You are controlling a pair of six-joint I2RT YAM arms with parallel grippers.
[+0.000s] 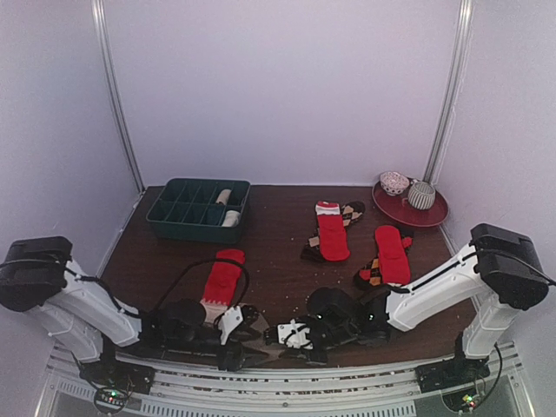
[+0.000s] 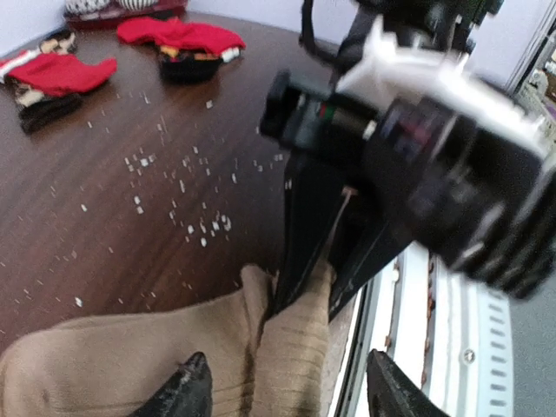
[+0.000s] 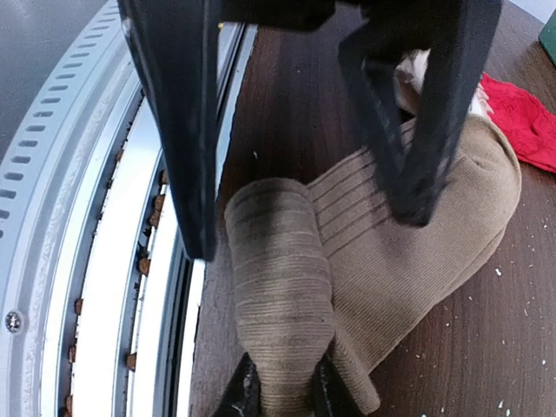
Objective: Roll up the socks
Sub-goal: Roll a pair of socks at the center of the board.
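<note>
A tan ribbed sock [image 3: 408, 252] lies at the table's near edge with its cuff [image 3: 278, 287] folded up. My right gripper [image 3: 285, 395] is shut on that folded cuff. In the left wrist view the same tan sock [image 2: 130, 356] sits under my left gripper [image 2: 287, 391], which is open, its fingertips [image 2: 187, 387] on either side of the cuff and not touching it. In the top view the left gripper [image 1: 236, 323] and the right gripper [image 1: 280, 334] face each other closely. A red sock with a white end [image 1: 223, 278] lies behind them.
Two more red socks [image 1: 332, 233] [image 1: 393, 254] lie on brown diamond-patterned ones at centre right. A dark green compartment tray [image 1: 165, 213] stands at the back left. A red plate [image 1: 434, 213] holding two rolled bundles is at the back right. The metal rail [image 3: 104, 261] runs right beside the tan sock.
</note>
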